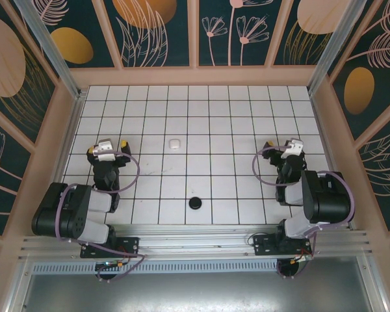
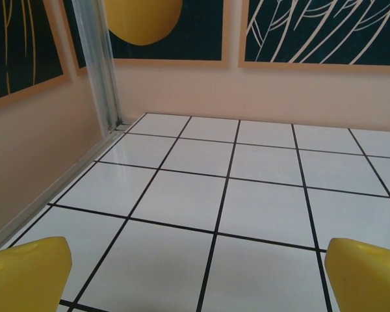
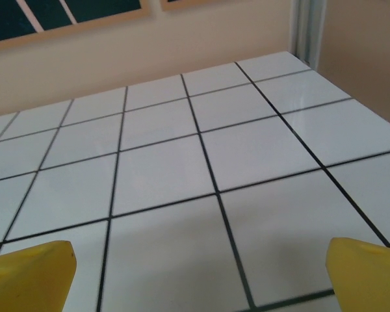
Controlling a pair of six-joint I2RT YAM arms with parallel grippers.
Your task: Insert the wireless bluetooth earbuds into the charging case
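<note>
The charging case (image 1: 175, 143) is a small white rounded box lying on the tiled floor, left of centre. A small black lump (image 1: 195, 203) sits near the front edge in the middle; it looks like the earbuds lying close together, too small to tell apart. My left gripper (image 1: 107, 147) hovers at the left, well left of the case, jaws wide apart with nothing between them. My right gripper (image 1: 284, 144) stands at the right, equally wide open. In each wrist view the yellow fingertips (image 2: 26, 273) (image 3: 367, 273) frame bare tiles.
The white tiled floor (image 1: 234, 123) is bounded by peach walls (image 1: 195, 77) with dark floral panels. Aluminium posts (image 2: 101, 65) (image 3: 309, 29) stand in the far corners. The arm bases sit on a metal rail (image 1: 195, 237) along the front edge.
</note>
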